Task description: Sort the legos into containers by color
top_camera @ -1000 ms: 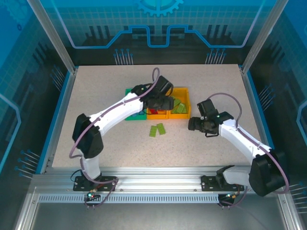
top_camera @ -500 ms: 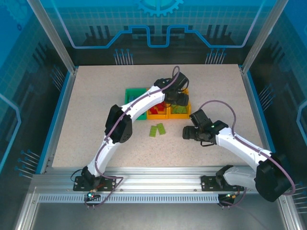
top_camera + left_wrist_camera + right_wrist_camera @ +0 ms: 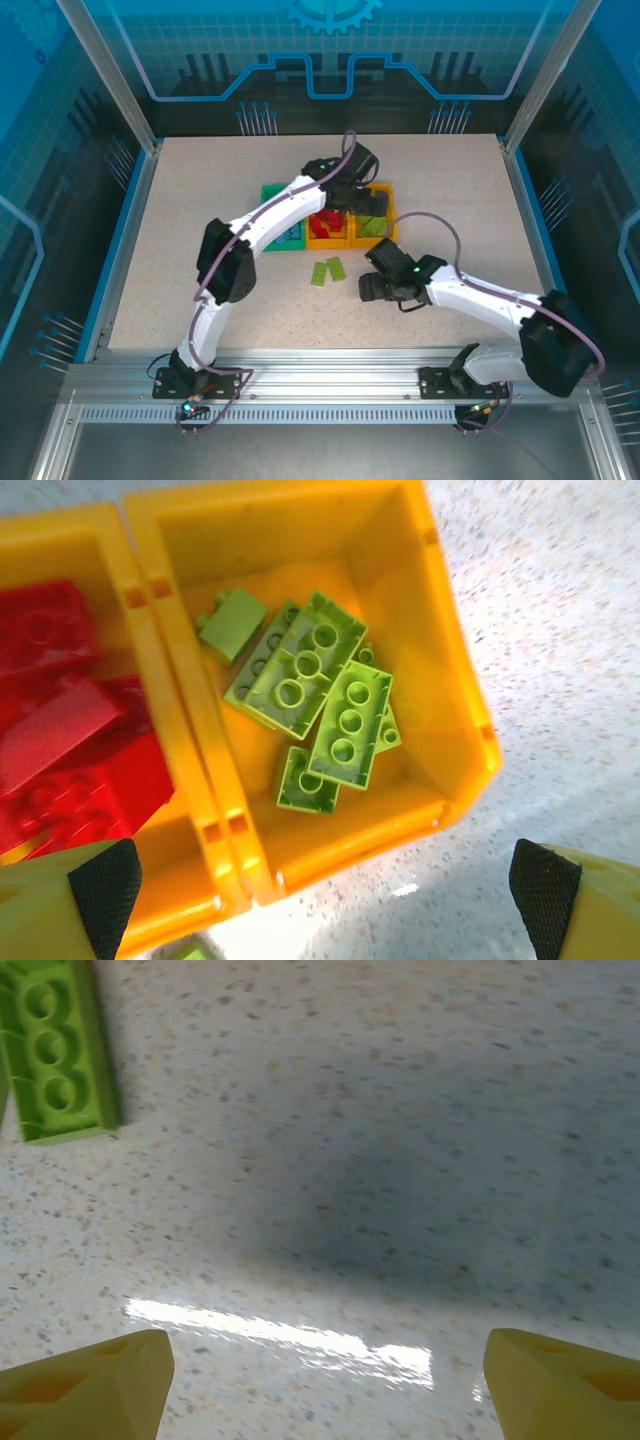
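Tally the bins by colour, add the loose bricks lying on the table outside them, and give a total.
Green bin: 1
Orange-yellow bins: 2
Loose lime green bricks on the table: 2
Total: 5

yellow bins (image 3: pixel 455 695) | green bin (image 3: pixel 272 194) | lime green legos (image 3: pixel 310 670) | red legos (image 3: pixel 50 710) | speckled beige table (image 3: pixel 400 1080)

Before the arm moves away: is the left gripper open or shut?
Open. The left gripper has fingertips far apart, nothing between them, above the yellow bin.
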`<state>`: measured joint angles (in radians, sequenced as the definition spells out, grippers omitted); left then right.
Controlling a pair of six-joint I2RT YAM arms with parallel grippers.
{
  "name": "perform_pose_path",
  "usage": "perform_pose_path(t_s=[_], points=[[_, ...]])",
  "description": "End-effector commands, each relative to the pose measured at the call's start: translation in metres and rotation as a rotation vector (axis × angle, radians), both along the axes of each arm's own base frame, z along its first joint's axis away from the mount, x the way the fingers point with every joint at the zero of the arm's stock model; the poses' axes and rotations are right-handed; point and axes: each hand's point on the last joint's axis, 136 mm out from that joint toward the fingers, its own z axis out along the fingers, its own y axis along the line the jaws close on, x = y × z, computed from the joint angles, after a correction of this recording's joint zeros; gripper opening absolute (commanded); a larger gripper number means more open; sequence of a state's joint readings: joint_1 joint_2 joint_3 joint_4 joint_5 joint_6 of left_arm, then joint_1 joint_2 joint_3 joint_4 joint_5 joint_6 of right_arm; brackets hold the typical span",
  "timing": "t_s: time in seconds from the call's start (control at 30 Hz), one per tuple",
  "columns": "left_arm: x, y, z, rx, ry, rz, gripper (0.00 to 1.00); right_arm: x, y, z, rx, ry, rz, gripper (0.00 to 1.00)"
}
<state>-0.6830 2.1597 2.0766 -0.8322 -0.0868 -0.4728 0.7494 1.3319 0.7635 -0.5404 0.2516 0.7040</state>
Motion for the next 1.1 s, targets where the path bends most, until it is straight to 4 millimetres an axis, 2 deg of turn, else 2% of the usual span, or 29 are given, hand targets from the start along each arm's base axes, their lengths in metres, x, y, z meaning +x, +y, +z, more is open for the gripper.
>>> perform_pose_path(t_s=[0.0, 0.13, 0.2, 0.33, 0.47, 0.57, 0.7, 0.87, 1.07], points=[[0.000, 0.036, 0.050, -0.049, -0.088, 0.088, 0.99, 0.022, 0.038, 0.011, 0.020, -0.062, 0.042, 0.83], [-0.017, 0.079, 0.054, -0.057, -0.117, 0.160, 0.99, 0.030, 0.077, 0.007, -0.024, -0.050, 0.126, 0.83], [-0.028, 0.105, 0.050, -0.055, -0.116, 0.208, 0.99, 0.033, 0.088, 0.000, -0.036, -0.029, 0.147, 0.83], [-0.053, 0.150, 0.036, -0.030, -0.085, 0.281, 0.99, 0.038, 0.098, -0.016, -0.073, 0.010, 0.168, 0.82], [-0.073, 0.179, 0.021, -0.015, -0.052, 0.330, 0.99, 0.044, 0.099, -0.027, -0.123, 0.029, 0.192, 0.77], [-0.085, 0.191, 0.011, -0.010, -0.034, 0.356, 0.99, 0.049, 0.099, -0.035, -0.141, 0.043, 0.208, 0.74], [-0.094, 0.199, 0.000, -0.010, -0.012, 0.382, 0.99, 0.055, 0.094, -0.043, -0.163, 0.063, 0.214, 0.65], [-0.100, 0.202, -0.006, -0.012, 0.002, 0.392, 0.99, 0.061, 0.093, -0.051, -0.171, 0.076, 0.237, 0.56], [-0.102, 0.203, -0.009, -0.009, 0.012, 0.394, 0.99, 0.061, 0.089, -0.060, -0.191, 0.096, 0.251, 0.39]])
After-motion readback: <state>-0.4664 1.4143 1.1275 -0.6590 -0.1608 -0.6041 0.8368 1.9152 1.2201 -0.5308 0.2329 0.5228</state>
